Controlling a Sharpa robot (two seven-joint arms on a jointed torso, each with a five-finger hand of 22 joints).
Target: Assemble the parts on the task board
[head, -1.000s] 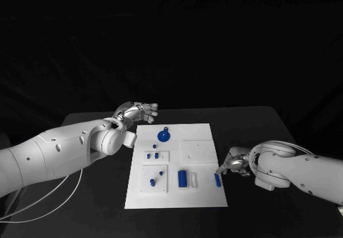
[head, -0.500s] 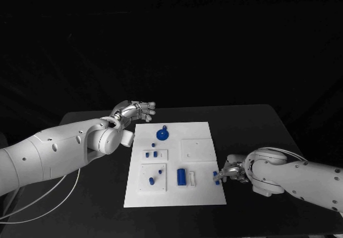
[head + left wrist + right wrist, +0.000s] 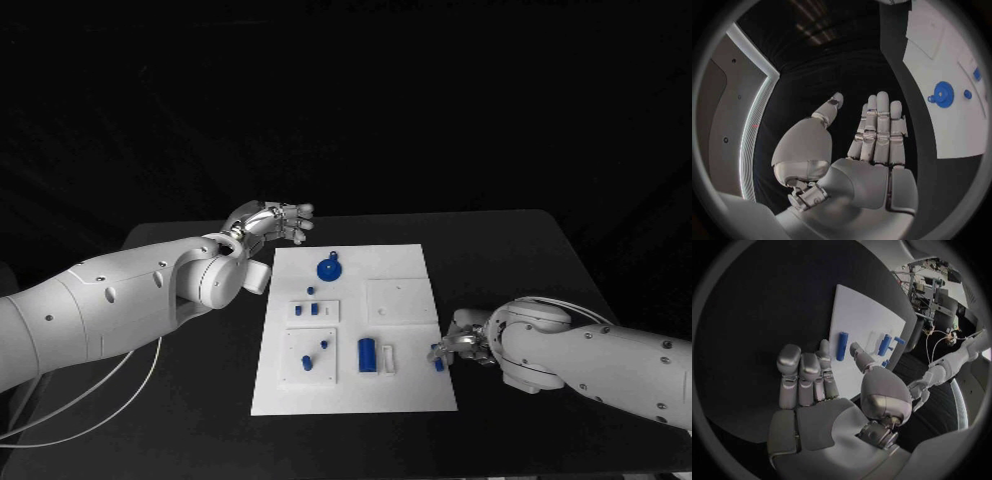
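We see left hand (image 3: pixel 274 222) spread, empty, at task board's (image 3: pixel 404 392) 11 o'clock; right hand (image 3: pixel 464 343) spread, empty, beside blue bar (image 3: pixel 438 360) at 4.

The table (image 3: pixel 505 250) is black, with rounded far corners, and spans the lower half of the head view. The task board (image 3: pixel 404 275), a white rectangular plate, lies flat at the centre of the frame, long side running from far to near. Bare table surface shows on all four sides of the board, widest at the right and left of the frame and narrowest at the far edge.
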